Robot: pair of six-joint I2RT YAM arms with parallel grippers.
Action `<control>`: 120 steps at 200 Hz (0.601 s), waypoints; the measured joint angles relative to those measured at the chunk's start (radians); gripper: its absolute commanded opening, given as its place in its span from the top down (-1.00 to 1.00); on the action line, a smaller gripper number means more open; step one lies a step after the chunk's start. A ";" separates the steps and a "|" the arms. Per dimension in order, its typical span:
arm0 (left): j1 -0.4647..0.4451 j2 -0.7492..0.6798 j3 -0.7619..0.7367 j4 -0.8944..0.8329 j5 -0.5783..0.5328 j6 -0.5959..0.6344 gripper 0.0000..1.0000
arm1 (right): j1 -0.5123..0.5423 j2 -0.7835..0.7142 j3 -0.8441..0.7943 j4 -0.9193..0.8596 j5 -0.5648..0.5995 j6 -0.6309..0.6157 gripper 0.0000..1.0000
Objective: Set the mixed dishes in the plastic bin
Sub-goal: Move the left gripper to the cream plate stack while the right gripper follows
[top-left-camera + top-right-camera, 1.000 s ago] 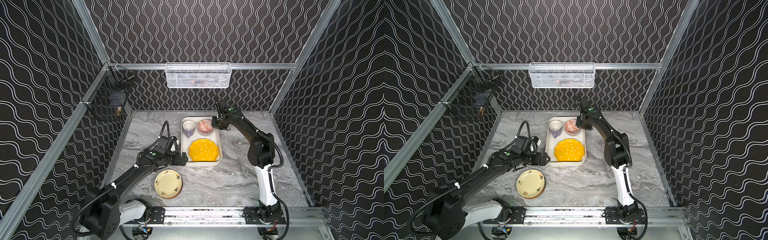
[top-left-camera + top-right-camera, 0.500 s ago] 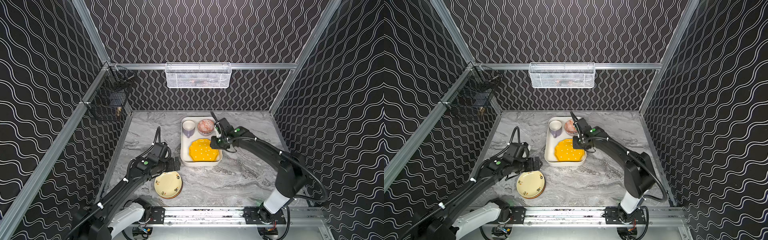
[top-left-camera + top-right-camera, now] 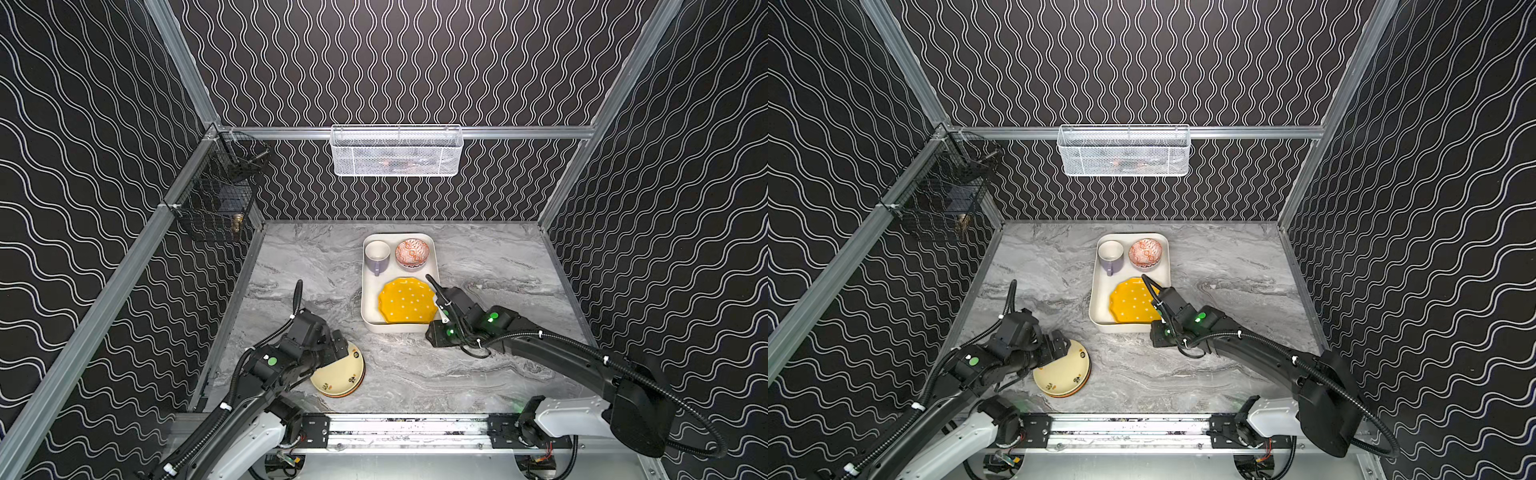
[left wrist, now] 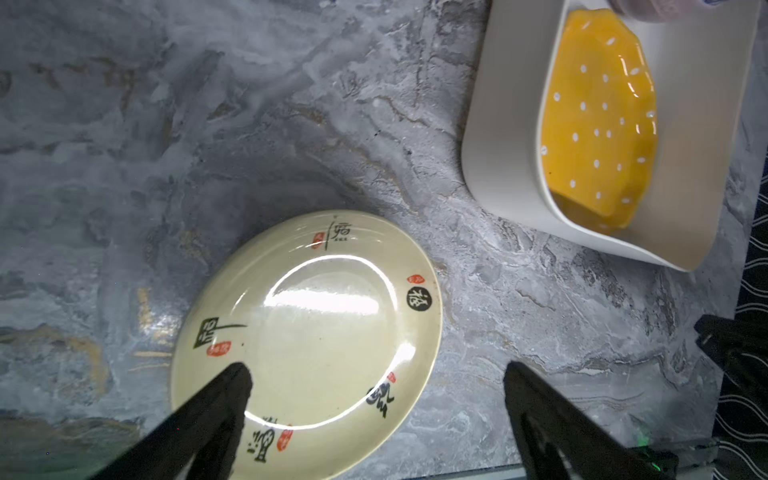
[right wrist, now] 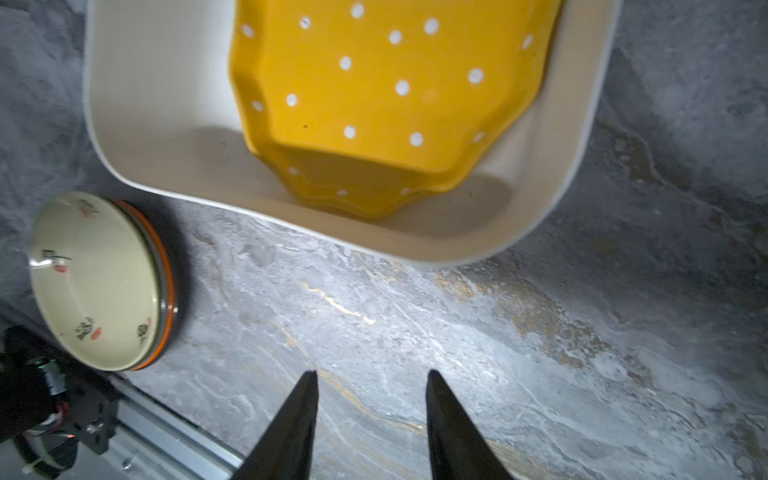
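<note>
The plastic bin (image 3: 368,299) (image 3: 1096,299) lies on the marble table and holds a lavender mug (image 3: 377,254), a red-white patterned bowl (image 3: 411,252) and the yellow dotted plate (image 3: 405,301) (image 5: 374,83), which leans on the near wall. A stack of small plates, cream on top (image 3: 338,376) (image 4: 324,324), stands at the front left; orange and dark rims show under it (image 5: 166,282). My left gripper (image 3: 338,347) (image 4: 376,370) hangs wide open over the stack's edge, one finger above the cream plate. My right gripper (image 3: 434,334) (image 5: 372,374) is open and empty over bare table by the bin's near right corner.
A white wire-mesh basket (image 3: 397,151) hangs on the back wall and a black wire basket (image 3: 216,199) on the left wall. The metal rail (image 3: 407,426) runs along the table's front edge. Patterned walls close in three sides.
My right arm has drawn back from the bowl at the bin's far end to the table by its near right corner. My left gripper has moved from the bin's left side over to the plate stack.
</note>
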 measured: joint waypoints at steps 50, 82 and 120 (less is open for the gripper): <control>-0.002 -0.031 -0.016 -0.055 -0.066 -0.086 -0.97 | 0.057 0.051 -0.053 0.106 -0.037 0.028 0.13; -0.002 -0.011 -0.008 -0.100 -0.132 -0.133 -0.97 | 0.093 0.127 -0.024 0.148 -0.053 0.034 0.13; -0.002 0.039 -0.006 -0.122 -0.172 -0.169 -0.97 | 0.104 0.135 0.003 0.169 -0.059 0.036 0.13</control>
